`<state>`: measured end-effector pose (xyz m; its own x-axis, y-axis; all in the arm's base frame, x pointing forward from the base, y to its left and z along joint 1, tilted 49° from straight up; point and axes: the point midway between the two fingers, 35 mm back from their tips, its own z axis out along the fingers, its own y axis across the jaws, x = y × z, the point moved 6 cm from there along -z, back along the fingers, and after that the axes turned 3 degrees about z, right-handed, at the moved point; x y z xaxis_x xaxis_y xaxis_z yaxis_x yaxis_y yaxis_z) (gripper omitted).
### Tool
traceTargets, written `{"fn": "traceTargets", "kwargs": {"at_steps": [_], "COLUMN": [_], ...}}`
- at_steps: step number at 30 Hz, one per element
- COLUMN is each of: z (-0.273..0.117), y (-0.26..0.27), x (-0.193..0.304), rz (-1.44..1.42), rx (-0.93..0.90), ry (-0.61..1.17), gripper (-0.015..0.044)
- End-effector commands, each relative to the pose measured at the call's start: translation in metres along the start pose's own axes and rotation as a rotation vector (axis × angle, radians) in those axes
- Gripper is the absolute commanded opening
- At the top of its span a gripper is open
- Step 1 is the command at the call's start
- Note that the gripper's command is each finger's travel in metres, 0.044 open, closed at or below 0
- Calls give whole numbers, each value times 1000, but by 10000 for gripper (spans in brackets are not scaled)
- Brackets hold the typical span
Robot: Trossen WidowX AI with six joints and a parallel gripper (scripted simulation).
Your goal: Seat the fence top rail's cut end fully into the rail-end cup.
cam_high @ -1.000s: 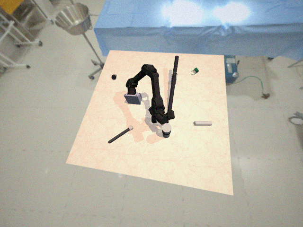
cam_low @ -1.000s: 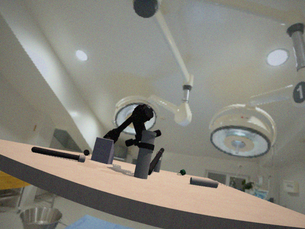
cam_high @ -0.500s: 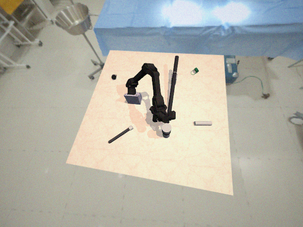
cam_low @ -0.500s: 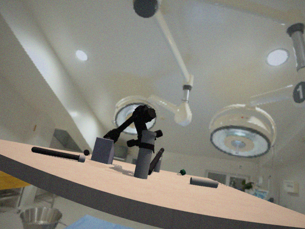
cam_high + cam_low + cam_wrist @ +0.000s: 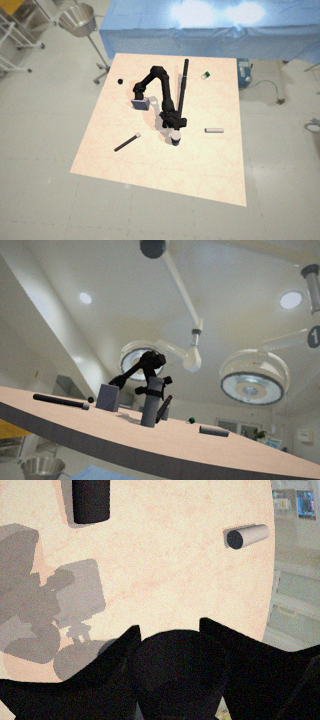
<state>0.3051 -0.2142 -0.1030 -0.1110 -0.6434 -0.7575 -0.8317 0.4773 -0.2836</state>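
Observation:
The dark top rail (image 5: pixel 182 95) (image 5: pixel 163 409) passes through the loop cap on the small post. It slopes down toward the big post (image 5: pixel 150 409), its near end low beside the post's foot and partly hidden. The black brace band (image 5: pixel 176 142) (image 5: pixel 154 392) sits up near the grey post cap (image 5: pixel 176 135) (image 5: pixel 156 380). My gripper (image 5: pixel 176 126) (image 5: pixel 170 628) is beside the big post at band height, shut on the black rail-end cup (image 5: pixel 177 670). The rail is not between the fingers. The cup's mouth is too dark to read.
A dark bar with a pale end (image 5: pixel 126 142) (image 5: pixel 59 401) lies left. A white cylinder (image 5: pixel 214 130) (image 5: pixel 214 431) (image 5: pixel 252 535) lies right. A green loop cap (image 5: pixel 207 74) (image 5: pixel 191 420) is far right; a small black cap (image 5: pixel 120 81) (image 5: pixel 90 399) is far left. A grey block (image 5: pixel 140 104) (image 5: pixel 107 398) stands under the arm's base.

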Motion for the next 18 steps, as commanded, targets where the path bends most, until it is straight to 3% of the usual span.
{"fn": "traceTargets", "kwargs": {"at_steps": [1, 18], "z": [1, 0], "y": [-2, -1], "x": [-1, 0], "rz": [16, -4], "rx": [3, 2], "ry": [13, 2], "gripper": [0, 0]}}
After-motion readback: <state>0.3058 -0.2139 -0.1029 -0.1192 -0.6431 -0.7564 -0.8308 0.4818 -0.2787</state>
